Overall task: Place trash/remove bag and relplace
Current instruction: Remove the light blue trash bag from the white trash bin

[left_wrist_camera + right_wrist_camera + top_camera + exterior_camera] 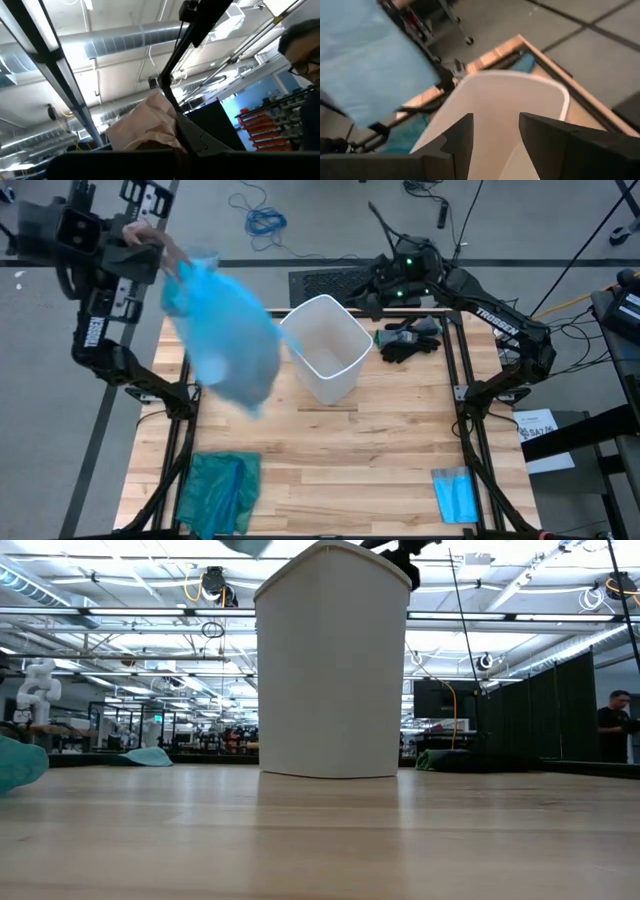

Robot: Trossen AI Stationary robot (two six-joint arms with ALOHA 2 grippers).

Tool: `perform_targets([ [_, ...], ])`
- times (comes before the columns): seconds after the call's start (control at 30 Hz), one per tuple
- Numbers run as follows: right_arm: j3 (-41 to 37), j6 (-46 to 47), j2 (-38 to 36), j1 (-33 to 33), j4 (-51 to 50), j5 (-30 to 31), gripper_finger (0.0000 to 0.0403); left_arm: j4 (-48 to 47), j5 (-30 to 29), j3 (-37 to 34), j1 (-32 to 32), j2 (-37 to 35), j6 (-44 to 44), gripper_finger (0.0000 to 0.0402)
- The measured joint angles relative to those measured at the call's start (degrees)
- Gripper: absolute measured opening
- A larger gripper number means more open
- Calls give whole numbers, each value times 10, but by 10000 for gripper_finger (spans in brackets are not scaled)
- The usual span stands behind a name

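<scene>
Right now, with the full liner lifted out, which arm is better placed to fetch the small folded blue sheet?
Right. The left gripper is shut on the large translucent light-blue plastic bag; the right gripper hangs unladen over the white plastic bin, and the sheet lies on its side.

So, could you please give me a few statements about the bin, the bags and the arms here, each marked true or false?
1. The light-blue bag hangs from the left gripper, clear of the bin. True.
2. The white bin lies tipped on its side. False: it stands upright.
3. The right gripper is open at the bin's rim. True.
4. The teal bag is inside the bin. False: it lies on the table.
</scene>
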Motion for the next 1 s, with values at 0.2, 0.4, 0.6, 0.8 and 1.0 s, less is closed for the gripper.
perform_targets([
  [0.2, 0, -7, 0, 13, -53, 3, 151, -54, 2, 0, 0, -3, -1, 0],
  [0.4, 1, -35, 28, 44, -134, 56, 151, -86, 18, -1, 0, 7, 0, 0],
  [0.6, 3, -29, 65, 47, -138, 61, 150, -123, 26, -1, -2, 6, 19, 0],
  [0.8, -1, -35, 99, 46, -159, 110, 92, -137, 26, -1, -3, 7, 20, 0],
  [1.0, 0, -54, 105, 66, -135, 52, 8, -155, 26, -1, -3, 7, 30, 0],
])
